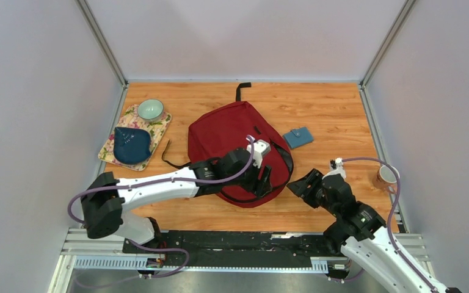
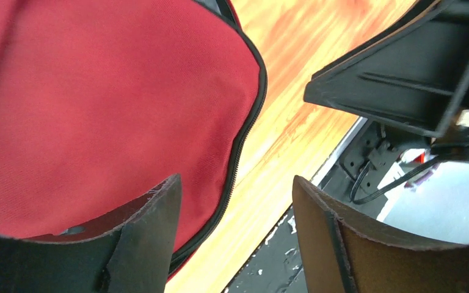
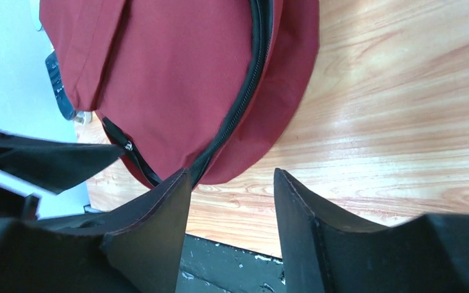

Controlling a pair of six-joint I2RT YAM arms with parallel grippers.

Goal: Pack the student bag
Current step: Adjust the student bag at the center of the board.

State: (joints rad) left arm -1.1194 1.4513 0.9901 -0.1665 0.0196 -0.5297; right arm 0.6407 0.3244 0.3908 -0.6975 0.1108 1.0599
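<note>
The student bag lies flat mid-counter, its long axis running from the near edge to the far edge, with a rounded, zipper-rimmed end toward the arms. Over that near end hangs the left hand, jaws spread and gripping nothing, the black zipper showing between them; it is the closer hand. The right hand, likewise released and empty, sits just beside the bag's near right curve, with the bag to its left. The fabric is dark red woven cloth, soft and slack. Farther off are a mug at the right edge, a blue wallet right of the bag, and a dark blue pouch and pale green bowl on a floral mat toward the far left corner.
</note>
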